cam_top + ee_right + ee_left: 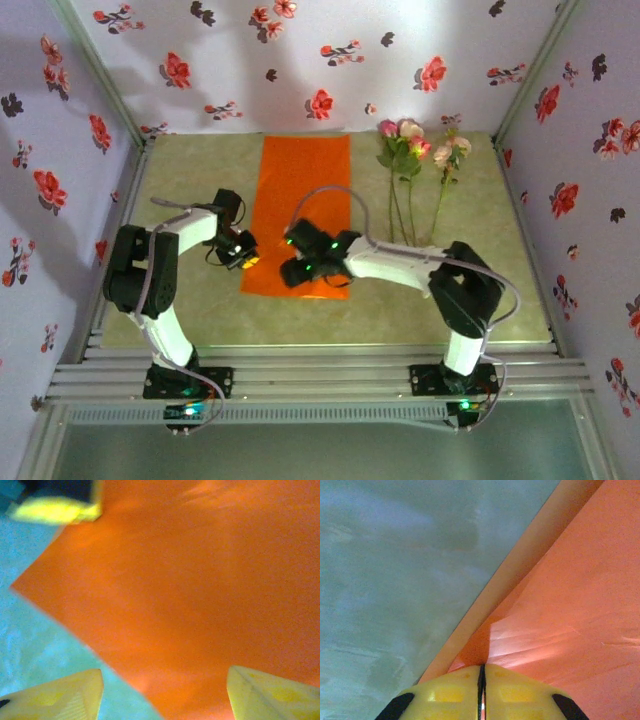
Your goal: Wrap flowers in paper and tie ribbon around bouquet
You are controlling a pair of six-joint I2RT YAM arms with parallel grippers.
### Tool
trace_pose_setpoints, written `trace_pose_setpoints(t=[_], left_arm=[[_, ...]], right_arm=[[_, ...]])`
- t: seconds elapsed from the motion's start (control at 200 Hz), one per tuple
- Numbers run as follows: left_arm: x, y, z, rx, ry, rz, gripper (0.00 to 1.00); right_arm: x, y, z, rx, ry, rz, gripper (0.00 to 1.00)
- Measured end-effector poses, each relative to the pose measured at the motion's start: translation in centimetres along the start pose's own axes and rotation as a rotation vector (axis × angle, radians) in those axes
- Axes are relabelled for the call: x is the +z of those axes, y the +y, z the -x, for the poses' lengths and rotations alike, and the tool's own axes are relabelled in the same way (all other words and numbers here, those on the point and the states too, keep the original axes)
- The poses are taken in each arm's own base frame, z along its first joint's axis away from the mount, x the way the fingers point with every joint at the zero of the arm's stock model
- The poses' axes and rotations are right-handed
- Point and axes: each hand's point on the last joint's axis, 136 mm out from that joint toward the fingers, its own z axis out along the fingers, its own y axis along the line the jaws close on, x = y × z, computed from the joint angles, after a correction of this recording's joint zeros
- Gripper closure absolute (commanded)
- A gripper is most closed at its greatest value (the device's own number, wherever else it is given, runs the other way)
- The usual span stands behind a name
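The orange paper (305,190) lies flat on the table's middle, its long side running front to back. My left gripper (245,260) is at the sheet's left edge near the front. In the left wrist view that gripper (482,666) is shut on the paper (570,605), whose edge rises in a crease into the closed yellow fingers. My right gripper (293,272) hovers over the near end of the sheet. It is open (164,672), its fingers wide apart above the paper (190,580) and nothing between them. The flowers (410,150) lie right of the sheet, blooms to the back. The ribbon is out of view.
The beige table (190,180) is closed in by flower-printed walls at the back and both sides. A bare strip of table lies between the paper and the stems. The left gripper's yellow finger (55,510) shows at the top left of the right wrist view.
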Motion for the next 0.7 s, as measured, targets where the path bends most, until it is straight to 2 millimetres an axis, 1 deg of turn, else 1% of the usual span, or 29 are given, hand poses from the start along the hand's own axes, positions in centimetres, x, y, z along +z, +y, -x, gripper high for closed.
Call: trace_pose_setpoints(t=[0.04,0.08,0.195,0.34,0.465,0.52,0.56,0.63,0.7], left_arm=[[0.0,0.0,0.0,0.001,-0.001,-0.001,0.91],[0.0,0.0,0.0,0.0,-0.002,-0.002,0.91],[0.0,0.0,0.0,-0.002,-0.004,-0.004,0.92],[0.0,0.0,0.0,-0.008,-0.003,-0.005,0.92],[0.0,0.0,0.0,-0.013,-0.002,-0.006,0.92],[0.0,-0.1,0.0,-0.014,-0.002,-0.006,0.92],[0.0,-0.1,0.0,-0.014,-0.002,-0.006,0.92],[0.0,-0.1,0.0,-0.016,-0.002,-0.006,0.92],[0.0,-0.1,0.0,-0.016,-0.002,-0.006,0.92]], right_arm=[[1.0,1.2,-1.0,-0.058,0.027,0.006,0.27],[1.8,2.0,-1.8,-0.101,0.051,0.007,0.23],[3.4,3.5,-3.0,-0.212,0.085,-0.002,0.18],[4.5,5.6,-2.5,-0.315,0.066,-0.019,0.15],[5.3,6.5,-2.3,-0.347,0.056,-0.039,0.16],[5.7,6.4,-2.2,-0.352,0.055,-0.053,0.19],[6.1,6.2,-2.1,-0.353,0.055,-0.067,0.24],[6.4,6.2,-2.1,-0.35,0.059,-0.071,0.35],[6.5,6.1,-1.9,-0.349,0.052,-0.086,0.5]])
